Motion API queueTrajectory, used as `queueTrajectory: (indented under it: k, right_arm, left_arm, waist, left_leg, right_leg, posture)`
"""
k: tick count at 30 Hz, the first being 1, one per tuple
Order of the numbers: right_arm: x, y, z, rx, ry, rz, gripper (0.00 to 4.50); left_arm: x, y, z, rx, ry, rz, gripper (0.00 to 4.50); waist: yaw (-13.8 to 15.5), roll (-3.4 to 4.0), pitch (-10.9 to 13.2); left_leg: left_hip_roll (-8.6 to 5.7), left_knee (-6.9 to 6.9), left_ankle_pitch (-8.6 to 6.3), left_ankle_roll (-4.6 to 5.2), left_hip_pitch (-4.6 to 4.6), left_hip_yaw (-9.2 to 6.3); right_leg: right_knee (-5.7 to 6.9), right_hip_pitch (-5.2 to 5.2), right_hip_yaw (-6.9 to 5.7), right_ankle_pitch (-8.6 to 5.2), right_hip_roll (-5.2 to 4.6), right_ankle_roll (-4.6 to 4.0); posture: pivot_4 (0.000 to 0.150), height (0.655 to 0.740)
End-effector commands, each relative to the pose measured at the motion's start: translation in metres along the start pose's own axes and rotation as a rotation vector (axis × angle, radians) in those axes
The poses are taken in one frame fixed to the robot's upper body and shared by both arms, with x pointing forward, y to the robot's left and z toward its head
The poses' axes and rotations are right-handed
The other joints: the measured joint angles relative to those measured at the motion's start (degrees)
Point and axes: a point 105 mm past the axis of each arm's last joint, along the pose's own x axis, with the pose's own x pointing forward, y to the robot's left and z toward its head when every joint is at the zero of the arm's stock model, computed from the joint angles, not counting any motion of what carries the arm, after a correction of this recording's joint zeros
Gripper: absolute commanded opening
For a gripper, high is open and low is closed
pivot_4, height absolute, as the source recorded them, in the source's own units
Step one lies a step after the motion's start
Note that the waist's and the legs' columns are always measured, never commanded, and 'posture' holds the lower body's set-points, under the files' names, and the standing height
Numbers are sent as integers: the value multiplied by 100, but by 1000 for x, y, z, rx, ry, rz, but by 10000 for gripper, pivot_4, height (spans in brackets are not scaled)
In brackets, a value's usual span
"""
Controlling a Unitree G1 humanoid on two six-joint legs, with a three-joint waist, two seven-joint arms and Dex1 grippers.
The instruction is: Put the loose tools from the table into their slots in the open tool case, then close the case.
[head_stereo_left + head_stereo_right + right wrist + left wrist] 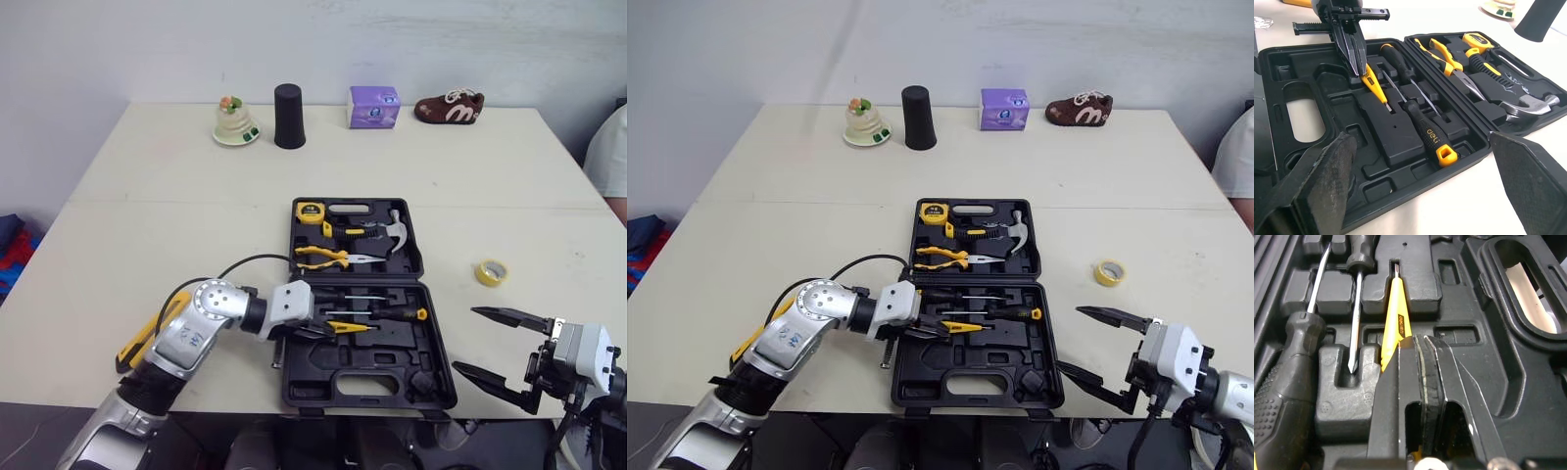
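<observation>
1. The left gripper (318, 328) has its smooth black fingers pressed together, with the tips touching the handle end of a slim yellow plastic screwdriver (351, 327).
2. That screwdriver lies in the near half of the open tool case (323, 377), which is black moulded plastic. Its long axis runs left to right and its metal tip points right.
3. The right gripper (465, 340) is spread wide and holds nothing, just right of the case's near corner.

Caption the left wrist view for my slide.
Shut left pincer over the slim yellow-handled screwdriver lying in a slot of the black plastic tool case.
</observation>
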Motion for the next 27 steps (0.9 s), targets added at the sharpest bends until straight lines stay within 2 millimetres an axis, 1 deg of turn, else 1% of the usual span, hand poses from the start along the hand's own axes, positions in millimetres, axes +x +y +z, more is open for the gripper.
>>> queueTrajectory:
  k: [1, 2, 6, 9, 11, 13, 15, 18, 25, 27]
  right_arm:
    - [0, 0, 7, -21, -13, 6, 45000]
    - [0, 0, 7, -20, -13, 6, 45000]
    - [0, 0, 6, -13, -10, 6, 45000]
    - [0, 1, 5, -4, -7, 10, 45000]
    - [0, 1, 5, 2, -5, 10, 45000]
    - [-1, 1, 5, 6, -3, 10, 45000]
    - [-1, 1, 4, 11, 2, 11, 45000]
    - [-1, 0, 4, 16, 6, 13, 45000]
    - [-1, 0, 5, 27, 9, 15, 45000]
    - [-1, 1, 5, 34, 9, 18, 45000]
  left_arm:
    - [0, -1, -27, -132, 96, 52, 268]
    - [1, -3, -28, -146, 102, 47, 268]
    - [3, -12, -20, -205, 17, 18, 268]
    - [1, -10, -28, -246, 45, 44, 268]
    - [1, -7, -32, -331, 42, 80, 268]
    - [1, -6, -26, -395, 1, 88, 268]
    - [1, -10, -19, -406, -35, 58, 268]
    - [0, -13, -20, -405, -31, 41, 268]
    - [0, -11, -30, -570, -22, 80, 268]
    - [1, -11, -27, -545, -31, 82, 268]
  waist:
    - [7, 1, -1]
    - [6, 2, -2]
    - [-3, 3, -3]
    - [-3, 3, -3]
    - [-3, 4, -3]
    - [-3, 10, -7]
    - [-1, 12, -8]
    - [-2, 12, -8]
    - [-6, 24, -15]
    - [-4, 25, -15]
  left_leg:
    - [0, 0, 0, 1, 0, -5]
    - [0, 0, 0, 1, 0, -8]
    - [2, -13, -4, 1, -1, -9]
    - [4, -13, -6, 0, -1, -11]
    - [4, -13, -6, 0, -1, -12]
    - [4, -13, -6, 0, -1, -13]
    - [3, -13, -6, 1, -1, -12]
    - [4, -17, -6, 1, -1, -18]
    - [6, -25, -19, 5, -3, -22]
    - [6, -25, -19, 6, -2, -23]
  right_leg:
    - [-6, 4, -4, 0, 0, 0]
    - [-10, 7, -6, 0, 0, 1]
    - [-23, 29, -9, -1, -2, -1]
    - [-25, 30, -15, -3, -4, -4]
    - [-26, 30, -16, -3, -5, -5]
    - [-28, 37, -16, -3, -7, -5]
    - [-34, 39, -17, -3, -9, -5]
    - [-46, 38, -23, -4, -9, -6]
    - [-71, 38, -29, -3, -11, -5]
    - [-73, 38, -29, -2, -11, -4]
  posture:
    - [1500, 7400]
    - [1500, 7400]
    - [1500, 7400]
    - [1500, 7400]
    - [1500, 7400]
    - [1500, 7400]
    - [1500, 7400]
    - [1500, 7400]
    - [1500, 7400]
    - [1500, 7400]
